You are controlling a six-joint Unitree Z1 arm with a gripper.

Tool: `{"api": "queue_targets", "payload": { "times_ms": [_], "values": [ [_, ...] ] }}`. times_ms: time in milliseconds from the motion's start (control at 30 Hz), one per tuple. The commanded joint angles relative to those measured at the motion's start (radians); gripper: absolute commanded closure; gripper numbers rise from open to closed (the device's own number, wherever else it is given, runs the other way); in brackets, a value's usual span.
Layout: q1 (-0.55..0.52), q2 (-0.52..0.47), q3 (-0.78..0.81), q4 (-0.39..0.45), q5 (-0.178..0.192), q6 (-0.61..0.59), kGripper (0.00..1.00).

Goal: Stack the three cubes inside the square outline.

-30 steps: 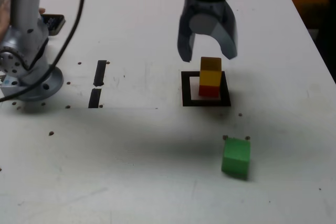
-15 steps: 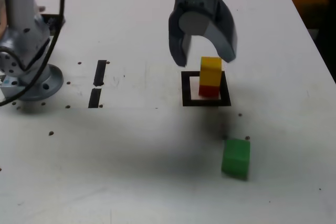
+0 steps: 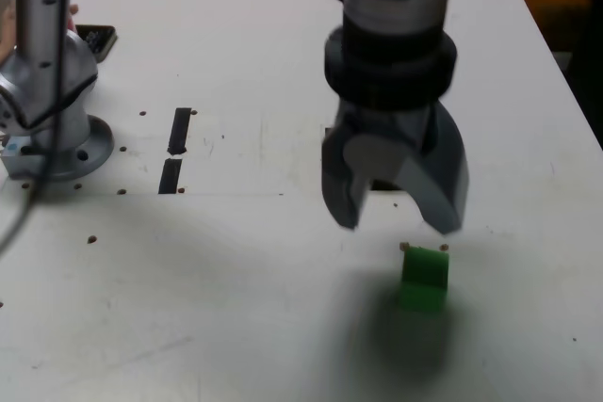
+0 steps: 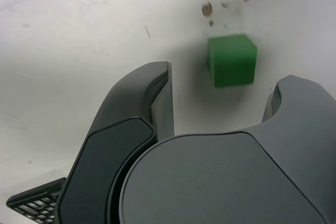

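And here's the gripper [image 3: 399,223], blurred in the exterior view, jaws apart with nothing between them! The green cube [image 3: 424,280] sits on the table [image 3: 226,298] at five o'clock from it, and the wrist view shows it untouched, ahead of the open fingertips. Up at twelve o'clock from the cube, the gripper covers nearly all the square outline [image 3: 384,185]; only dark slivers peek out, and its inside can't be made out! Over at nine o'clock from the outline, two black strips [image 3: 175,152] lie in plain sight
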Motion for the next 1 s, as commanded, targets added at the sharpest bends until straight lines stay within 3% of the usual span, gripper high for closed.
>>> {"api": "queue_targets", "payload": {
  "times_ms": [0,500,733,967],
  "values": [
    [-0.018,0.032,-0.02,0.006,-0.004,-0.013,0.27],
    [-0.03,0.168,-0.115,0.01,-0.014,-0.02,0.26],
    [-0.026,0.206,-0.12,0.012,-0.016,-0.019,0.18],
    [-0.015,0.245,-0.105,-0.005,-0.026,-0.02,0.17]
  ]
}}
